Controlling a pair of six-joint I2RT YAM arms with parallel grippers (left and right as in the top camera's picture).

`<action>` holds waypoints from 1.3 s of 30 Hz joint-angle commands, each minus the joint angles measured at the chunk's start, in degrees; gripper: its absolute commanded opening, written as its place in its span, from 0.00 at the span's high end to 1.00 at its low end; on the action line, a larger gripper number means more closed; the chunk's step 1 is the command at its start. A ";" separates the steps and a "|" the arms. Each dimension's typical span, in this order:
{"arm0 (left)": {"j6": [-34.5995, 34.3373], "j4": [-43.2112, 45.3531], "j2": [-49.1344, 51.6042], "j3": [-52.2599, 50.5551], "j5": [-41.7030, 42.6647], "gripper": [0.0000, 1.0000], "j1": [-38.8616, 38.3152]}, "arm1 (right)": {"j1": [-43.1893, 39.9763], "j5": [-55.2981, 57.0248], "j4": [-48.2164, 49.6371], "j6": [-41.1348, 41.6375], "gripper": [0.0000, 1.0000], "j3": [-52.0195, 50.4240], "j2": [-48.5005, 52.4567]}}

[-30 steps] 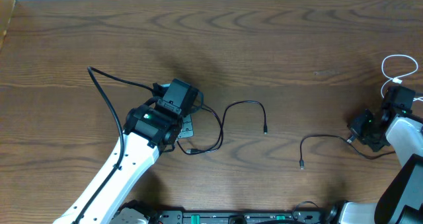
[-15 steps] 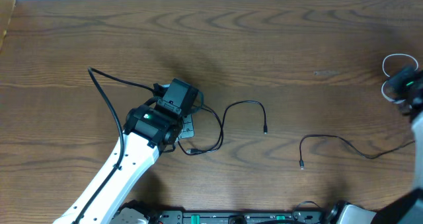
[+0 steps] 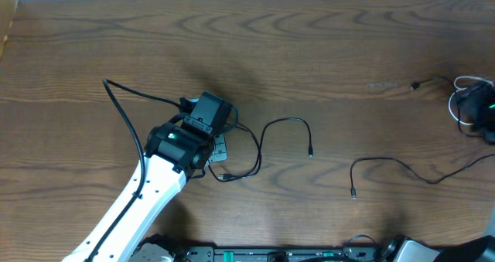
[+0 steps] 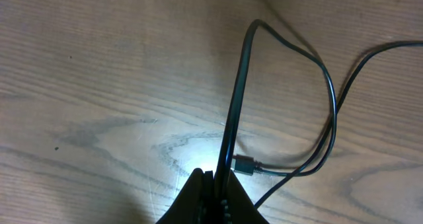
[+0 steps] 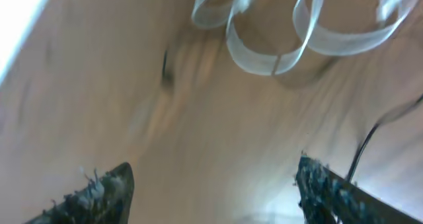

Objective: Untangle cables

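Cables (image 3: pixel 398 162) lie in separate places across the wooden table (image 3: pixel 232 38), though I can see one crossing another at the far right from overhead.

My left arm (image 3: pixel 131 196) reaches in from the near left edge. Its gripper (image 4: pixel 213 179) is pinched tight on the looped black cable (image 3: pixel 290 120), which rises straight out from between my fingertips in the wrist view. Beyond my grip the cord curls round on itself, then arches toward the middle of the table. One of its plugs (image 4: pixel 243 163) lies just beside my closed fingers (image 4: pixel 198 191).

My right gripper (image 5: pixel 215 184) is at the far right edge, jaws spread wide with only bare wood between them. This wrist view is blurred.

The long black cable (image 3: pixel 421 178) trails from the right edge toward the centre, well apart from the looped one, and turns down to its plug (image 3: pixel 353 192).

The white cable (image 3: pixel 469 79) sits coiled in loops at the far right, just beyond my open right fingers (image 5: pixel 106 191).

A thin black lead runs left from those white loops and ends in a small plug (image 3: pixel 415 84). I cannot tell whether this lead touches the white coils.
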 commanded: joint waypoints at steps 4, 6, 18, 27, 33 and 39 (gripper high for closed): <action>-0.28 -0.20 -0.26 0.33 -0.17 0.92 0.26 | 8.66 -6.43 -7.50 -9.35 0.24 -4.61 0.07; -0.28 -0.20 -0.26 0.33 -0.15 0.92 0.26 | 10.82 -2.75 -8.33 -7.34 0.26 -7.89 0.07; -0.28 -0.22 -0.26 0.33 -0.15 0.92 0.26 | 12.24 16.22 9.20 26.32 0.01 -28.85 0.07; -0.28 -0.22 -0.26 0.33 -0.15 0.92 0.26 | 12.24 16.28 15.96 32.44 0.14 -34.36 0.07; -0.28 -0.24 -0.26 0.33 -0.13 0.92 0.26 | 12.24 18.51 20.57 35.71 0.22 -37.68 0.07; -0.28 -0.22 -0.26 0.33 -0.13 0.92 0.26 | 12.24 20.79 20.68 35.69 0.51 -37.75 0.07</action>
